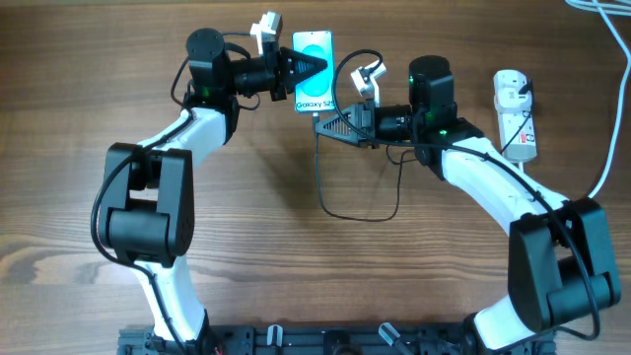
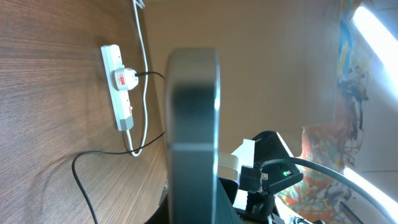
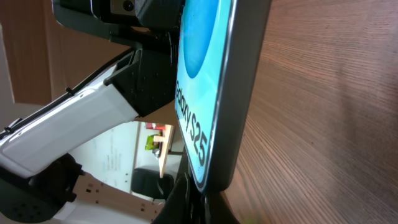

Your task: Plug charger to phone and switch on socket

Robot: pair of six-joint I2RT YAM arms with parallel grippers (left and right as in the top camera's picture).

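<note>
Wood-grain table (image 1: 296, 276), overhead view.
- Phone (image 1: 315, 97): held flat at far centre, cyan screen up.
- My left claw (image 1: 321, 69): jaws closed over the screen, the phone between them.
- My right claw (image 1: 320, 125): jaws closed, tip at the phone's near edge.
- Charger (image 1: 322, 187): black cable starting at that tip and looping near-side across the wood. I cannot tell whether its plug end is pinched.
- Socket (image 1: 515, 123): far right, well apart from the phone, beside a white lead (image 1: 616, 118).

Left wrist view.
- Phone (image 2: 193, 124): edge-on, filling the centre.
- Socket (image 2: 119, 87): to the left, with a red mark, the black cable (image 2: 84, 180) and the white lead (image 2: 144, 62) near it.
- My own fingers are not distinguishable.

Right wrist view.
- Phone (image 3: 211, 93): seen along its edge, held above the table (image 3: 323, 112), lettering "Galaxy S25".
- My left arm (image 3: 68, 124): behind it.
</note>
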